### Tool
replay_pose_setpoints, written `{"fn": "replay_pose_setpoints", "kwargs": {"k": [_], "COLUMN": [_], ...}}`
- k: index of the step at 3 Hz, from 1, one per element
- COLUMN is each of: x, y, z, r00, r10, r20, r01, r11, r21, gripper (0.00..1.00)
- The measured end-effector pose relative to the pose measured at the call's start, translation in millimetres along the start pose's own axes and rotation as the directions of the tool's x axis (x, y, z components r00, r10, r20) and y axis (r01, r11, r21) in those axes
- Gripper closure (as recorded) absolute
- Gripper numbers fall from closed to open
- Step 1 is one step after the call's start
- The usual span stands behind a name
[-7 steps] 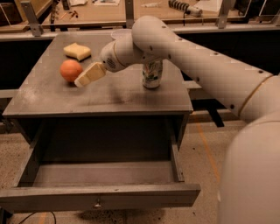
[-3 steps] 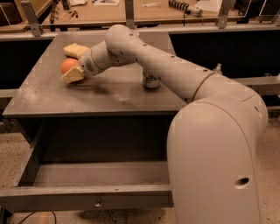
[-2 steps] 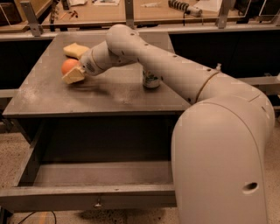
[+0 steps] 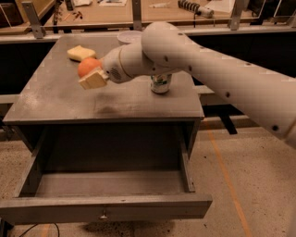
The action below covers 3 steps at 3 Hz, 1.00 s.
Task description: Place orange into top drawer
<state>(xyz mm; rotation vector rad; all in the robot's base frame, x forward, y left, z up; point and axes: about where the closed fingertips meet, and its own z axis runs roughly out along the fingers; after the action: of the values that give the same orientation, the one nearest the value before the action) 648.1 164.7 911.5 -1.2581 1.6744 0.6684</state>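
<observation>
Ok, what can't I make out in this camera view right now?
- Underside of the round orange fruit: camera view, covered by the gripper above the grey table's left side; contact with the tabletop unclear.
- Green-labelled metal can: camera view, top hidden behind the white arm.
- Open grey metal top drawer: camera view, front left corner cut off by the frame edge; small knob too tiny for detail.

I'm working in what is looking like a workshop or lab — a wooden bench [image 4: 106, 15] is running behind my table [image 4: 55, 99], littered with tools [image 4: 192, 7] and papers [image 4: 221, 5], over a speckled concrete floor [image 4: 249, 185]. My gripper [image 4: 89, 72] is clasping the orange [image 4: 87, 65] above the table's left rear.
</observation>
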Motion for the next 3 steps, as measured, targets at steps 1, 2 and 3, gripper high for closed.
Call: {"fn": "replay_pose_setpoints", "kwargs": {"k": [1, 2, 3], "x": [31, 57, 91], "y": [62, 100, 121], "z": [-66, -92, -98], "r00": [0.996, 0.986, 0.971], "r10": [0.09, 0.16, 0.225], "r20": [-0.029, -0.049, -0.082], "r01": [-0.089, -0.16, -0.227], "r11": [0.9959, 0.9871, 0.9739], "r21": [0.015, 0.005, -0.008], "gripper": [1.0, 1.0, 1.0]}}
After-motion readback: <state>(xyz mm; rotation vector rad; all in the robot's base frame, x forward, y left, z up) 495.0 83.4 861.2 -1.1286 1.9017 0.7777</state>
